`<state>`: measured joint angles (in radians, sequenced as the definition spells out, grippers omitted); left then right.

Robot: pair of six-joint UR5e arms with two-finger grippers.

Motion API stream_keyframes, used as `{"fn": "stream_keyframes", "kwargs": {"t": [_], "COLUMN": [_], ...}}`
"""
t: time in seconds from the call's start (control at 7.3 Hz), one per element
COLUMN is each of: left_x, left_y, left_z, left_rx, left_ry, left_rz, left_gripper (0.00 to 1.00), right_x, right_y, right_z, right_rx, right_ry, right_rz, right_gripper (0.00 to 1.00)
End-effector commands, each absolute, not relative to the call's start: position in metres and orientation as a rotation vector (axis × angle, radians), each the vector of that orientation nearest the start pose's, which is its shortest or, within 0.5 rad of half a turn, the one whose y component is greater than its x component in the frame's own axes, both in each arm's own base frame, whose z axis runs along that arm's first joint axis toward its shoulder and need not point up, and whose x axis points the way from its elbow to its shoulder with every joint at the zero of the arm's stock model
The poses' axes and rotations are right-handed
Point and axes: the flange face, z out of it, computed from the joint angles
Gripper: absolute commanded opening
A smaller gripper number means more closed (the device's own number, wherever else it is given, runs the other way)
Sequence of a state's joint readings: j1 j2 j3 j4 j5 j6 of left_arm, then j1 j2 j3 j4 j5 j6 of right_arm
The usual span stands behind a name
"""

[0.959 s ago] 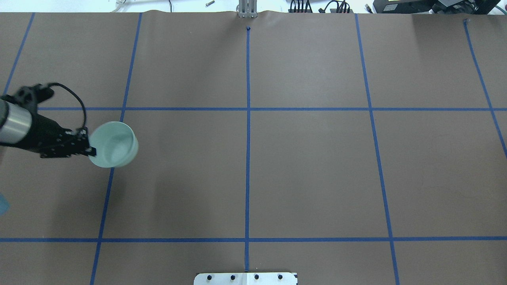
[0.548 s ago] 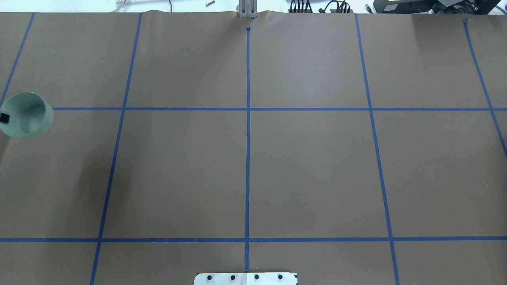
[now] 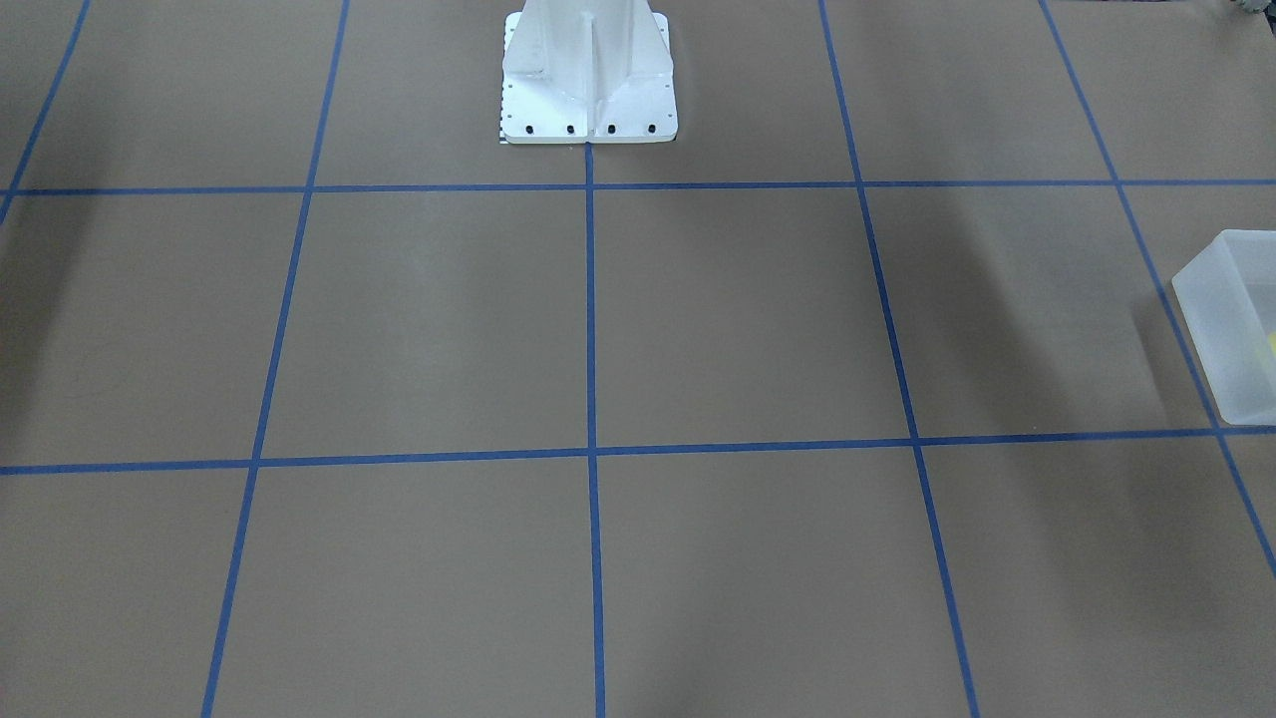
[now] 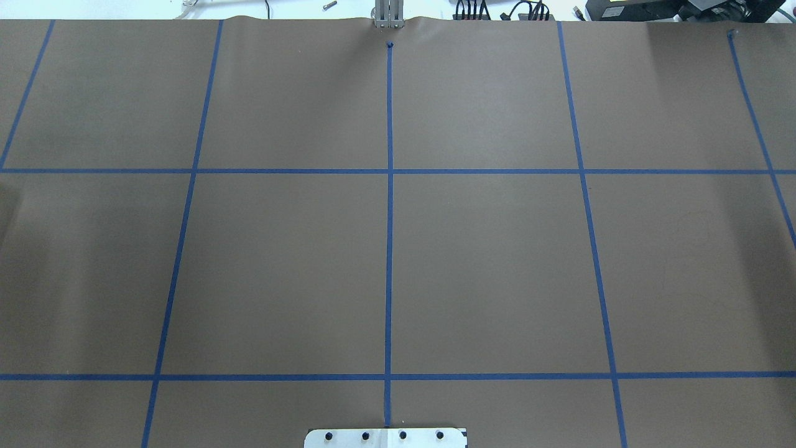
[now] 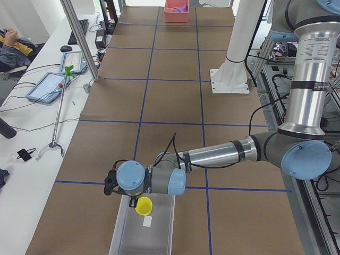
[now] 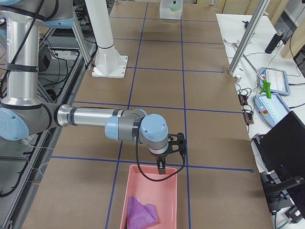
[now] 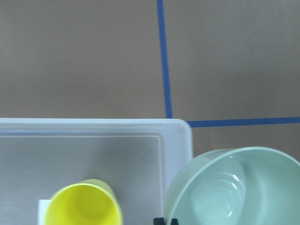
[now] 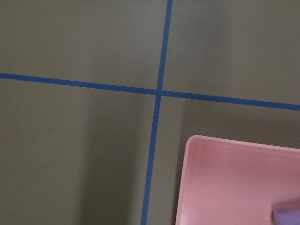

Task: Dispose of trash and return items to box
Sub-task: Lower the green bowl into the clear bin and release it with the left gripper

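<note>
Bowl (image 7: 234,187) mouth-up over box (image 7: 180,140) corner, cup (image 7: 84,206) upright inside

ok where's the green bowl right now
In the left wrist view, lower right: the mint bowl hangs over a corner of the translucent box, beside the yellow cup inside it.

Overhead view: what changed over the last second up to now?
The left pincer carried the mint-green bowl leftwards, out of the overhead view. The left wrist view now shows the bowl, still gripped at its rim, at the corner of the translucent box, beside the yellow cup inside it. The taped table and the white pedestal base stayed as they were.
</note>
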<state>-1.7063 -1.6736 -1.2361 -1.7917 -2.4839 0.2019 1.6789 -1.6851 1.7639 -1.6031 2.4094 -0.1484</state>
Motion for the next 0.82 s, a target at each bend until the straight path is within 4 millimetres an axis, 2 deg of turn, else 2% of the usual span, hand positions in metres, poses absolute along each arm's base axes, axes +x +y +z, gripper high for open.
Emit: {"fn": "stream_keyframes", "kwargs": {"t": [0.0,0.27,0.68], "left_x": [-0.165,-0.166,-0.162], "left_y": [-0.499,-0.478,-0.462], "left_z": [0.782,0.842,0.869], "left_rx": [0.089,0.081,0.035], "left_ry": [0.821,0.757,0.769], "left_rz": [0.095,0.105,0.085], "left_gripper": [0.0,0.0,0.0], "right_x": [0.092,0.053,0.047], "right_y": [-0.442,-0.465,-0.466], "right_z": [0.61,0.592,0.592], "right_rx": [0.137,0.089,0.084], "right_ry": [-0.836,-0.854,-0.855], "right_rz": [-0.073,-0.059,-0.07], "right_gripper": [1.0,1.0,1.0]}}
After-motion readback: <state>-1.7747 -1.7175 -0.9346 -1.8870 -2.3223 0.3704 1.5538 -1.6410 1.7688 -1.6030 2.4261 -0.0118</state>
